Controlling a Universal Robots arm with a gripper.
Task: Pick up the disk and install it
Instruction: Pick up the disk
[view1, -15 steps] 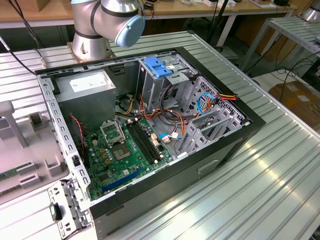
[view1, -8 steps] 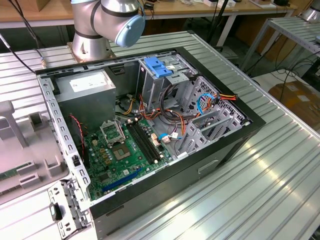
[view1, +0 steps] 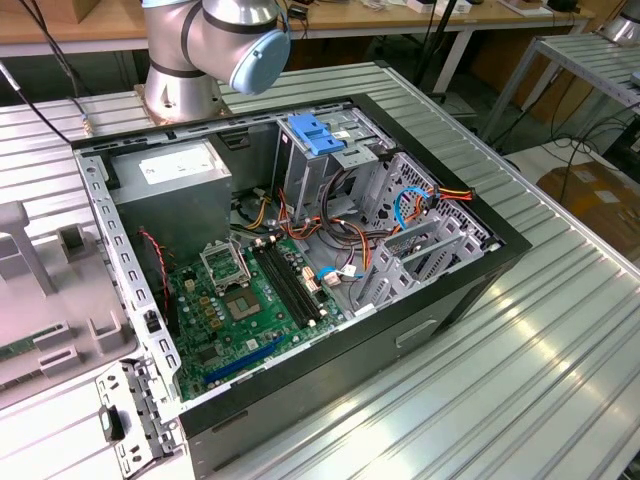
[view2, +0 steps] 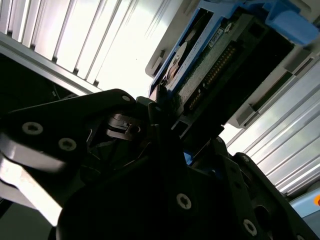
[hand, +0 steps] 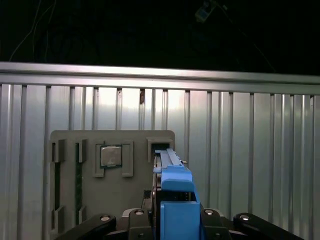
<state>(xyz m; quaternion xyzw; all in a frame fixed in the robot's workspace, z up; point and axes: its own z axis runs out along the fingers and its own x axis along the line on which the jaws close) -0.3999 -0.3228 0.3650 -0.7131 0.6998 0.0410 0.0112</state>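
Evidently the pick-up step was in hand: in both wrist views the gripper (hand: 172, 222) appeared clamped on the near end of the disk (hand: 172, 192), which was held on edge in the air above the grey holder (hand: 115, 200) on the ribbed tabletop (hand: 250, 150); nothing was yet installed in the open computer case (view1: 455, 300); installing it would likely call for a straight push, lest the blue rails bind

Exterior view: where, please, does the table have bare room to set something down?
The ribbed table is bare on the exterior view's right of the computer case; the grey tray takes the view's left; cables crowd inside.
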